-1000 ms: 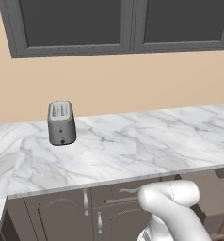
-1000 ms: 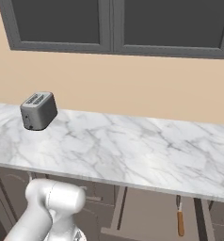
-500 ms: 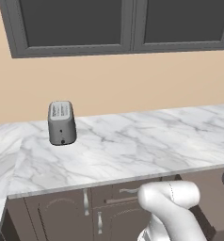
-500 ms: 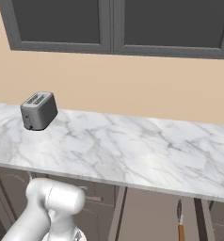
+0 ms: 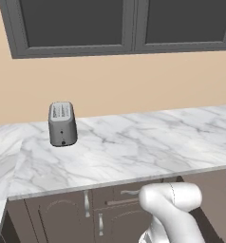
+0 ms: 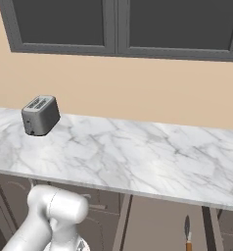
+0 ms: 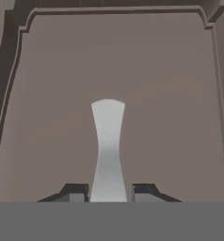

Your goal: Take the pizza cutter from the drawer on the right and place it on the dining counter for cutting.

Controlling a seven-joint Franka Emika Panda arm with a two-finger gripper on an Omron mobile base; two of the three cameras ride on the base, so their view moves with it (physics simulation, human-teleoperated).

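In the hand view my gripper is shut on a silver handle, one dark tip on each side of it. The handle is on a dark grey-brown front panel with a raised border. In the right base view the drawer stands pulled out under the marble top. A small tool with a grey blade and brown handle lies in it, seemingly the pizza cutter seen edge-on. My white arm bends down below the counter edge. The dining counter is out of view.
A grey toaster stands at the back left of the marble top over grey-brown cabinets. Cabinet doors with silver handles are below it, left of my arm. Dark wall cabinets hang above.
The tool in the drawer has shifted slightly toward the camera in the right base view, so the drawer has slid out a little. The toaster has not moved.
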